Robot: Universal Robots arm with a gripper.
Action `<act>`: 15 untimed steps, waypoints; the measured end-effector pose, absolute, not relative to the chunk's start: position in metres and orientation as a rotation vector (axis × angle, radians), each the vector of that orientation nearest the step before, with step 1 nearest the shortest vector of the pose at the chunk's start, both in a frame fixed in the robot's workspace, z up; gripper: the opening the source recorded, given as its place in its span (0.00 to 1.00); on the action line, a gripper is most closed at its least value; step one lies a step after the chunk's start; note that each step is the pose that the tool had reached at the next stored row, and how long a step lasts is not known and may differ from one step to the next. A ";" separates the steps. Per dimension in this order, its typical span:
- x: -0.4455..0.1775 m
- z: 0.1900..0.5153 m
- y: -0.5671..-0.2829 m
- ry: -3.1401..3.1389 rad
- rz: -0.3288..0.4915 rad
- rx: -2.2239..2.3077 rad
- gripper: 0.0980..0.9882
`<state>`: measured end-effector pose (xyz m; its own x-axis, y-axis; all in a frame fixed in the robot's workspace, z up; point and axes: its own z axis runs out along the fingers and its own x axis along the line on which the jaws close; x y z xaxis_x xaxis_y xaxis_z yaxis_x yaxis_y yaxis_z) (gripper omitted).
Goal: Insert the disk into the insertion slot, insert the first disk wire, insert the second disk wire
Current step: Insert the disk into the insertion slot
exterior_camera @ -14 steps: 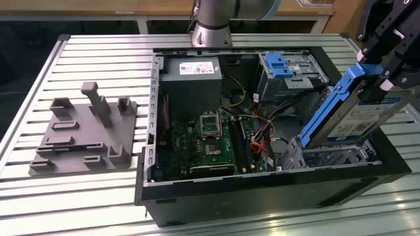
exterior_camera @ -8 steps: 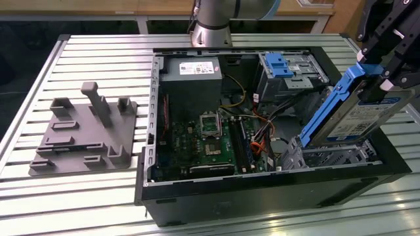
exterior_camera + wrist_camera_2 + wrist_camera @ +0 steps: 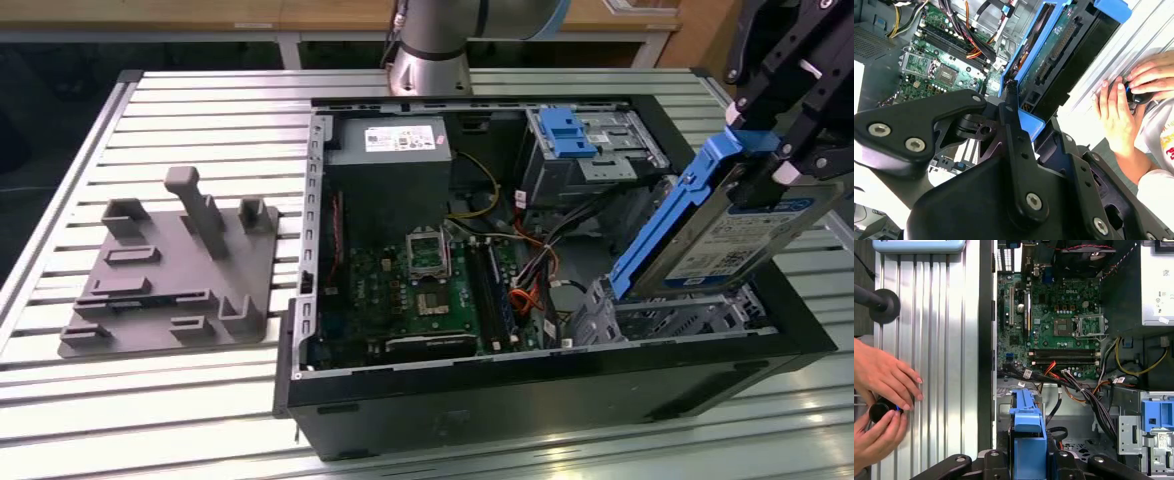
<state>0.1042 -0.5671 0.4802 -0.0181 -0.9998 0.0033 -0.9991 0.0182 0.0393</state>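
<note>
The slatted metal bench (image 3: 200,100) carries an open black computer case (image 3: 534,400), and beside it, toward the exterior view's left, a grey fixture plate (image 3: 160,285) with upright pegs. Inside the case lies the green motherboard (image 3: 414,290), with a bundle of black, red and orange wires (image 3: 1079,385) running across its edge.

My jaws are clenched on the disk (image 3: 741,245), gripping it at its blue handle end, one black finger on each side of the blue frame. The disk hangs below them, steeply tilted, over the corner of the case at the exterior view's right. Its lower end is down at the top of the insertion slot (image 3: 681,318); whether it has entered the perforated cage I cannot tell. The taller cage (image 3: 601,165) with its blue latch (image 3: 566,133) stands apart, farther back in the case.

The exterior view shows the disk's white label face. The second wrist view shows its other face instead, a dark circuit board and connector (image 3: 1056,55). The first wrist view shows the blue end handle (image 3: 1027,422) edge-on between my jaws.

Both wrist views show a person's hands (image 3: 884,380) at the bench edge, closed around a small black knob (image 3: 879,411)
</note>
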 end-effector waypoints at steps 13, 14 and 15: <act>0.104 0.480 -0.568 -2.242 -0.097 2.207 0.30; 0.104 0.480 -0.569 -2.243 -0.101 2.208 0.30; 0.104 0.480 -0.569 -2.244 -0.104 2.210 0.30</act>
<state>0.1040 -0.5687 0.4801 -0.0161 -0.9985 -0.0531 -0.9991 0.0140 0.0402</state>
